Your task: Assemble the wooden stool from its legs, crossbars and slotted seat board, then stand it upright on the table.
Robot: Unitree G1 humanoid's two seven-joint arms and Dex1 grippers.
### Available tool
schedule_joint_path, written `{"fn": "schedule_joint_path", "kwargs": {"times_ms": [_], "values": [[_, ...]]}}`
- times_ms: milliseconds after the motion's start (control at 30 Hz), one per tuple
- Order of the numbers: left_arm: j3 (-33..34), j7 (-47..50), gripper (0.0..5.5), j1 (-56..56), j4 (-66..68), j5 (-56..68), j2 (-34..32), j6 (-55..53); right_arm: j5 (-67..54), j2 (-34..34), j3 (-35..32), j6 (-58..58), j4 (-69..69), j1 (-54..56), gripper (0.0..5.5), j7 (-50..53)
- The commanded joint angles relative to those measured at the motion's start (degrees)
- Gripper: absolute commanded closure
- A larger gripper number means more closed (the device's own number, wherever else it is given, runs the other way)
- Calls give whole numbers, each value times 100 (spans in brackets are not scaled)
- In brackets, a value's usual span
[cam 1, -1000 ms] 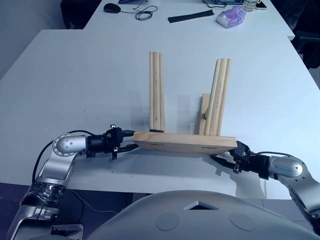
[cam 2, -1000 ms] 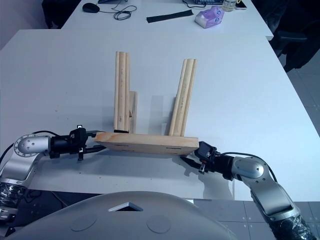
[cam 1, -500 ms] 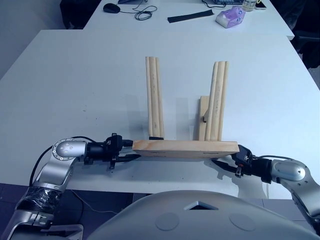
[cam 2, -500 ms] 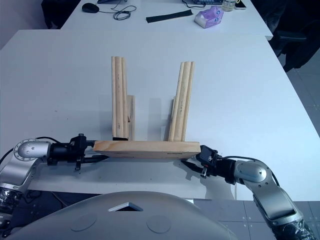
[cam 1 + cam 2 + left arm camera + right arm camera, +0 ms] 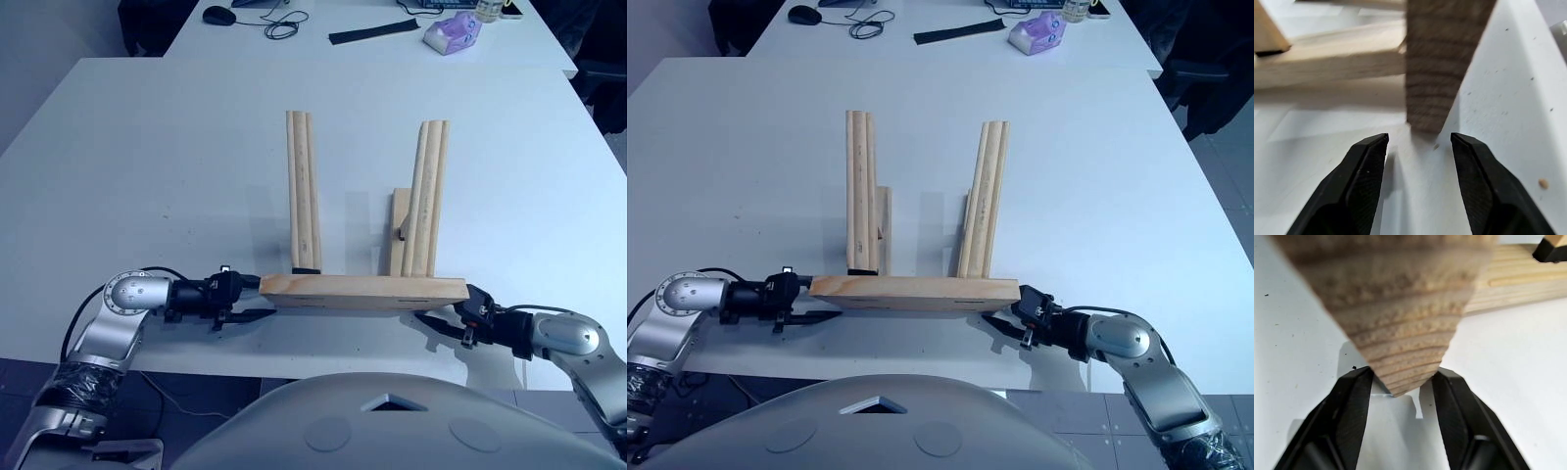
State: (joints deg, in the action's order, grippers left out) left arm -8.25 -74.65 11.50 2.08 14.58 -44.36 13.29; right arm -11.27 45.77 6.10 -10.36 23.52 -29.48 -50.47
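The wooden stool lies on its side on the white table [image 5: 147, 166]. Its seat board [image 5: 362, 292] stands on edge near the front, and two pairs of legs [image 5: 303, 186] [image 5: 427, 196] point away from me. A short crossbar [image 5: 399, 230] shows beside the right legs. My left gripper [image 5: 251, 300] is open at the board's left end, and in the left wrist view the board end [image 5: 1442, 63] sits just beyond the gripper [image 5: 1419, 139]. My right gripper [image 5: 453, 318] is shut on the board's right end, which sits wedged in the gripper [image 5: 1402, 374].
The table's front edge [image 5: 323, 364] runs just below both grippers. On a second table behind are a computer mouse [image 5: 219, 16], a coiled cable [image 5: 284, 25], a black strip [image 5: 372, 32] and a purple pack [image 5: 452, 33]. Bare tabletop spreads left and right of the stool.
The seat board has come down from a tilted, raised pose to stand on edge on the table. My left gripper has let go of its end and backed off slightly.
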Motion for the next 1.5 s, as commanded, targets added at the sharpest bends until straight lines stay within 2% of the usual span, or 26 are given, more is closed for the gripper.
{"fn": "schedule_joint_path", "kwargs": {"times_ms": [33, 233, 333, 433, 500, 667, 800, 967, 1133, 1267, 1500], "values": [[-63, 76, 312, -125, -35, -62, 53, -36, 67, 83, 31, -48, -36, 11, 337, -79], [-163, 111, 312, -200, 3, -136, 88, -5, 105, 53, 92, -47, -34, 63, 337, -83], [-156, 45, 346, -194, 59, -142, 37, 20, 97, 50, 88, -42, -32, 41, 337, -83], [-135, -1, 404, -225, 98, -141, 15, 34, 85, 47, 66, -42, -26, 2, 381, -71], [-129, 30, 421, -257, 73, -157, 36, 36, 91, 37, 62, -45, -23, 2, 397, -55], [-86, 55, 421, -246, -118, -86, 24, -86, 48, 27, 4, -166, 88, 33, 397, 4], [158, 17, 421, -64, -836, 388, -199, -761, -194, 258, -289, -516, 609, -156, 397, -110], [801, -44, 421, 394, -2119, 1347, -774, -2082, -1337, 651, -1242, -1676, 1940, -683, 397, -381], [1907, 112, 421, 1070, -3397, 2738, -1276, -3539, -3411, 1029, -2823, -3146, 2853, -691, 397, -488], [2680, 248, 421, 1391, -4055, 3726, -1488, -4452, -5171, 1613, -4052, -3815, 2894, -410, 397, -796], [3910, 684, 421, 1299, -4438, 5906, -2059, -5883, -8123, 2716, -5260, -4604, 2333, -19, 397, -452]]}}
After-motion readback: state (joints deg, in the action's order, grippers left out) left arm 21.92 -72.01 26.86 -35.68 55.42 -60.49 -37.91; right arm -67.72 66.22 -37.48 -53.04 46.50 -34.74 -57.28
